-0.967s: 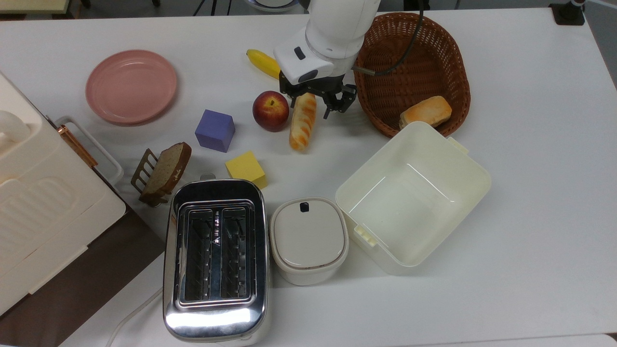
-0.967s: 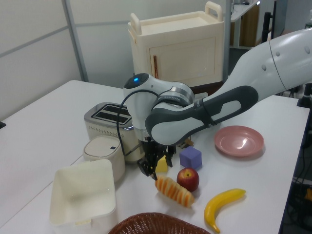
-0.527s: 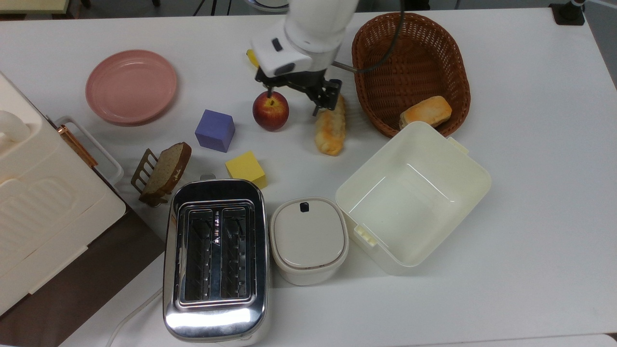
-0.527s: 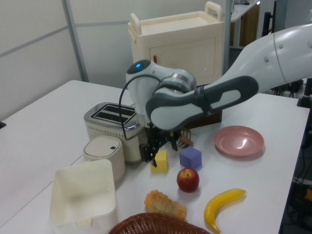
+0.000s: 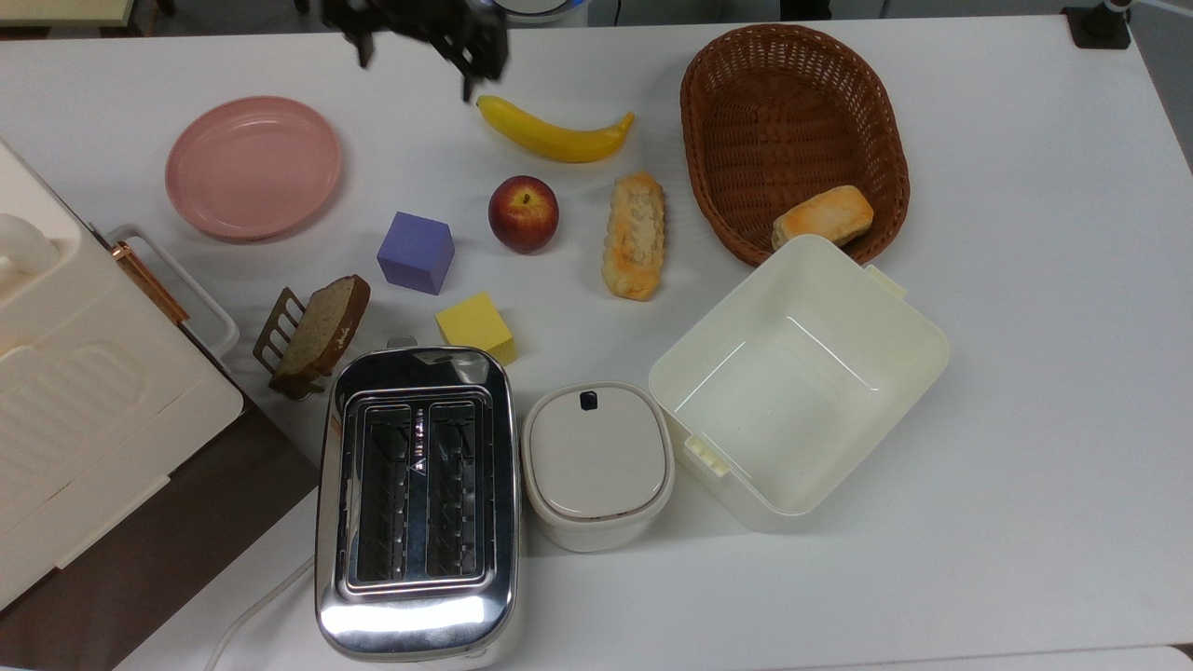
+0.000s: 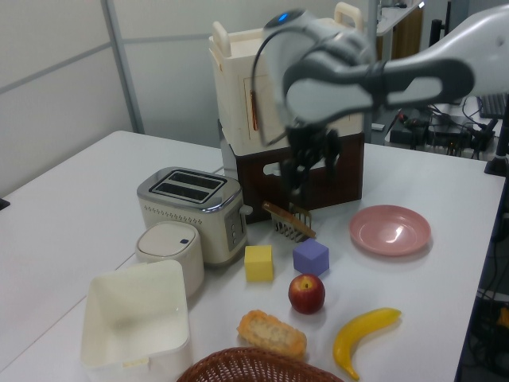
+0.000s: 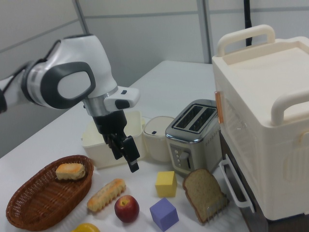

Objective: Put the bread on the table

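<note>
The bread [image 5: 635,235] is seen lying flat on the table [image 5: 1025,280], pale crumbly side up, between the apple [image 5: 524,213] and the basket [image 5: 792,140] in the top view, touching neither, with the banana [image 5: 555,136] just beyond it. The gripper [image 7: 123,153] is held in the air well apart from the bread, its fingers [image 7: 133,162] spread and nothing grasped between them.

We see a banana [image 5: 555,136], an apple [image 5: 524,214], a pink plate [image 5: 253,168], a toaster [image 5: 417,503] and a wicker basket [image 5: 736,233] holding a bun [image 5: 823,215].
</note>
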### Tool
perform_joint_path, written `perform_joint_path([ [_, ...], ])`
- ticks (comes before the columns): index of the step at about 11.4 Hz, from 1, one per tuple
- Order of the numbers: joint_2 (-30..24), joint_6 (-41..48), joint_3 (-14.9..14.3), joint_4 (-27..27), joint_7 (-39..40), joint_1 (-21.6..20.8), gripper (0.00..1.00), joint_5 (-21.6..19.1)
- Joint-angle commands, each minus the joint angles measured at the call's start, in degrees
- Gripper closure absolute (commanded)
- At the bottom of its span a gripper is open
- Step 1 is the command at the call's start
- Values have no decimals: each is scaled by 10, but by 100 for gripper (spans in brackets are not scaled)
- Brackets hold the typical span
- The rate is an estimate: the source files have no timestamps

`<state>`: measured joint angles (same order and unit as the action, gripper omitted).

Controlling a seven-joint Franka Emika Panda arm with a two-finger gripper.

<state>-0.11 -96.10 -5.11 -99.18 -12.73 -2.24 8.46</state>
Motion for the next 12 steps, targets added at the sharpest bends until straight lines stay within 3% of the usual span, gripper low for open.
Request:
perform_joint_path([
  [1, -41, 44, -17, -11, 87, 9, 0, -23],
  [4, -35, 57, -20, 16, 94, 10, 0, -31],
  [12, -35, 58, -23, 17, 94, 10, 0, -42],
])
